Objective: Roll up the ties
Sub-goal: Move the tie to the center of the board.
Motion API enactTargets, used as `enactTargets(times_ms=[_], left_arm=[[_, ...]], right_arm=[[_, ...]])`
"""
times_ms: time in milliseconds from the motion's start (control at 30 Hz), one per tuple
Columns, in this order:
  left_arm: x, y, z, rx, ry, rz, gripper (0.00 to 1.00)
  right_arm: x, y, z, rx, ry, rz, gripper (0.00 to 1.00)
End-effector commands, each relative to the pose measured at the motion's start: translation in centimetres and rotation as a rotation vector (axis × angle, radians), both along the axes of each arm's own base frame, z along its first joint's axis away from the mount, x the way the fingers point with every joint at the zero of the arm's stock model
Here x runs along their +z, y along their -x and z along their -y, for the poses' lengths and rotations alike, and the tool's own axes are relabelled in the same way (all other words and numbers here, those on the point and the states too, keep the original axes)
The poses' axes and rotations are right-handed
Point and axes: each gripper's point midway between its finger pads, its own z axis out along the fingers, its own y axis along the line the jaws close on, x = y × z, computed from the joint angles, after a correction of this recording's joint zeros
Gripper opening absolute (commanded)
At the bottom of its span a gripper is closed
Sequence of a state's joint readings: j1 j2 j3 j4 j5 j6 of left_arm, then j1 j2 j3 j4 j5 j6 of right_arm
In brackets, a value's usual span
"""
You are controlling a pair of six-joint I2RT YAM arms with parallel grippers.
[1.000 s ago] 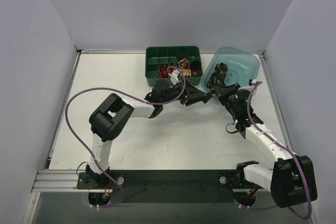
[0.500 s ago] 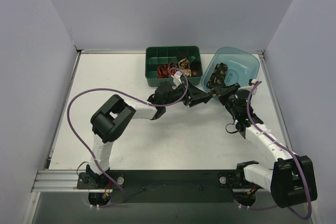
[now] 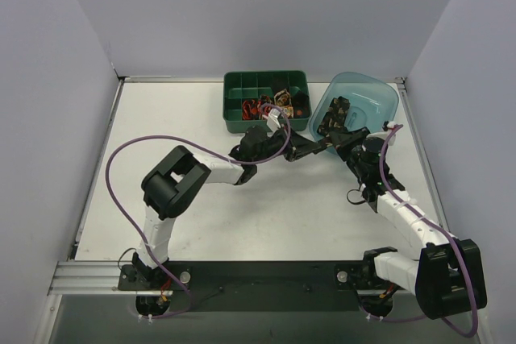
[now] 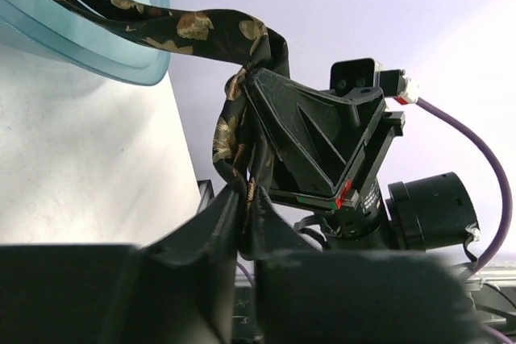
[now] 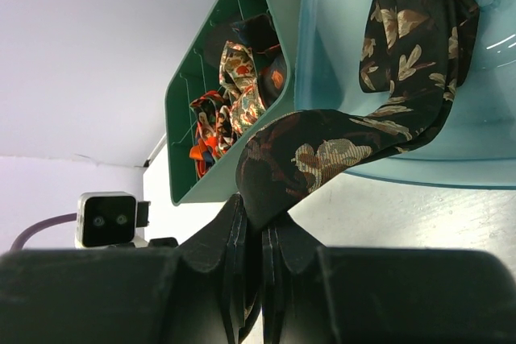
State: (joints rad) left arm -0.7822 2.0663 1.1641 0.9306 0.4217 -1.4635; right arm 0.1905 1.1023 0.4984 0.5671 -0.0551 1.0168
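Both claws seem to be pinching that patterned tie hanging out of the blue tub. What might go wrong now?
1. Much of the tie lies in the teal tub, so pulling may drag the tub along.
2. The left gripper and right gripper pinch the tie close together, and it loops over the right one, so it may snag or twist.
3. The green tray of rolled ties stands right beside them. An arm could knock it.
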Motion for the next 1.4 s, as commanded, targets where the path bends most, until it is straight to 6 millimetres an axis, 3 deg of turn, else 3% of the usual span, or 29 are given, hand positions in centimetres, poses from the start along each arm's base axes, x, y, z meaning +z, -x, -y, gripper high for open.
enactTargets(times_ms=[0,133,267,333,433,533,567,733,867,900,967,1000,1033,1167,1300,1333,1367], left_arm=[[5.0,-1.1,-1.0,0.057,0.066,0.129,0.06],[5.4,-2.2,-2.1,0.060,0.045,0.157,0.00],[6.1,-3.0,-3.1,-0.005,-0.032,0.213,0.00],[6.1,-4.3,-3.5,-0.025,-0.122,0.254,0.00],[7.2,-5.1,-4.0,-0.062,-0.205,0.314,0.00],[6.7,-5.5,-4.8,-0.089,-0.315,0.332,0.00],[7.6,-5.8,-4.8,-0.088,-0.326,0.356,0.00],[8.8,-5.5,-6.3,-0.113,-0.385,0.387,0.00],[12.0,-5.5,-7.6,-0.122,-0.367,0.432,0.00],[14.3,-5.7,-7.7,-0.114,-0.359,0.495,0.00],[14.7,-5.3,-7.9,-0.142,-0.395,0.487,0.00],[16.8,-5.1,-7.9,-0.142,-0.383,0.540,0.00],[17.2,-4.6,-8.0,-0.164,-0.383,0.535,0.00],[20.0,-3.6,-9.1,-0.161,-0.392,0.583,0.00],[20.7,-2.6,-11.2,-0.145,-0.425,0.598,0.00],[21.8,-1.8,-11.8,-0.131,-0.415,0.624,0.00],[20.5,-1.7,-12.2,-0.134,-0.427,0.596,0.00]], right_arm=[[2.2,-0.4,-0.2,0.003,-0.008,0.081,0.00],[2.6,-0.2,-0.9,0.055,-0.001,0.095,0.00],[2.9,0.7,-1.8,0.169,0.062,0.102,0.20],[2.4,1.4,-2.0,0.213,0.073,0.098,0.25],[2.0,2.3,-2.1,0.237,0.064,0.139,0.58],[1.1,2.9,-1.5,0.222,0.070,0.123,0.75],[1.1,3.0,-1.2,0.214,0.072,0.127,0.77],[0.8,2.9,-1.1,0.223,0.104,0.119,0.81],[1.0,2.4,-1.9,0.271,0.121,0.131,0.81],[1.0,2.4,-2.0,0.278,0.123,0.129,0.82],[0.7,2.0,-2.2,0.285,0.122,0.117,0.82],[0.5,1.9,-2.3,0.287,0.121,0.109,0.81],[0.4,1.8,-2.4,0.295,0.124,0.111,0.81],[-1.7,1.4,-2.5,0.302,0.144,0.051,0.80],[-3.9,0.5,-2.0,0.275,0.164,-0.031,0.79],[-4.4,0.2,-1.6,0.252,0.177,-0.050,0.79],[-5.3,-0.1,-1.3,0.239,0.182,-0.086,0.79]])
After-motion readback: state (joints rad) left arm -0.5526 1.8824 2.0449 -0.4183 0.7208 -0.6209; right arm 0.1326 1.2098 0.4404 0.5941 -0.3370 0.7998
